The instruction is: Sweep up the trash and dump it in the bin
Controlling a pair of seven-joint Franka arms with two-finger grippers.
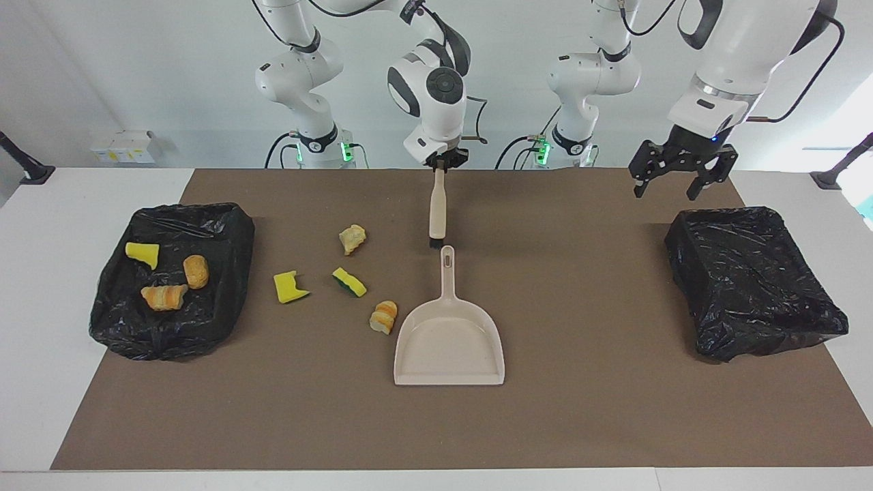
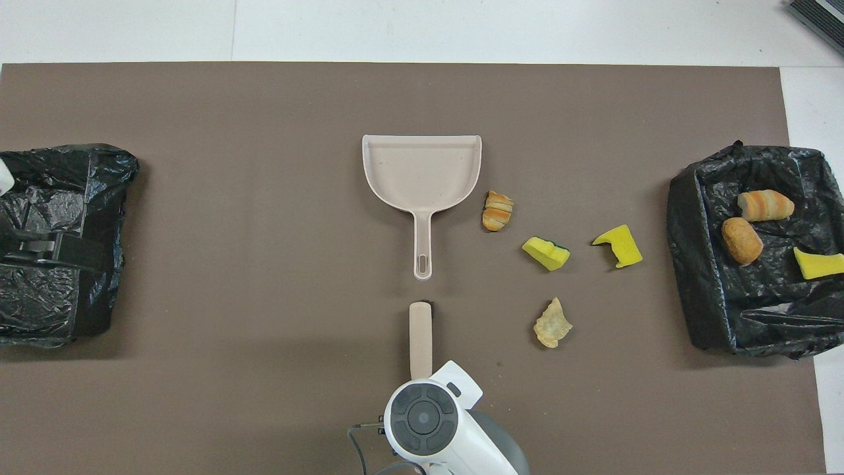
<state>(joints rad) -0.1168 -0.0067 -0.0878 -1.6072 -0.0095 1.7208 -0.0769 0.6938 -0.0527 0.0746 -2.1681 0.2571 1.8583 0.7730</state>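
Trash is split between the brown mat (image 1: 614, 423) and a black-lined bin (image 1: 174, 334) at the right arm's end of the table. With the overhead view read as a clock face centred on the dustpan's handle tip, a striped bread chunk (image 1: 383, 317) lies at about two o'clock, just beside the dustpan (image 1: 449, 344) pan, a yellow-green sponge piece (image 1: 349, 282) sits at three o'clock, and a notched yellow sponge piece (image 1: 291, 287) lies farther out along the same line. A pale crusty chunk (image 1: 352, 239) rests at about four o'clock, nearer to the robots than the others. Inside that bin lie a yellow sponge wedge (image 1: 142, 254), a rounded bread roll (image 1: 196, 271) and a striped bread piece (image 1: 164, 296). The dustpan lies flat mid-mat, its handle pointing to six o'clock toward the robots and its open mouth to twelve. The right gripper (image 1: 441, 166) has its jaws clamped on the top of the beige brush (image 1: 437, 211), which reaches out from it toward the dustpan, its dark bristle end just short of the dustpan's handle tip. The left gripper (image 1: 672, 184) hovers with its jaws spread wide and nothing between them, over the edge of a second black-lined bin (image 1: 753, 286) at the left arm's end, at nine o'clock.
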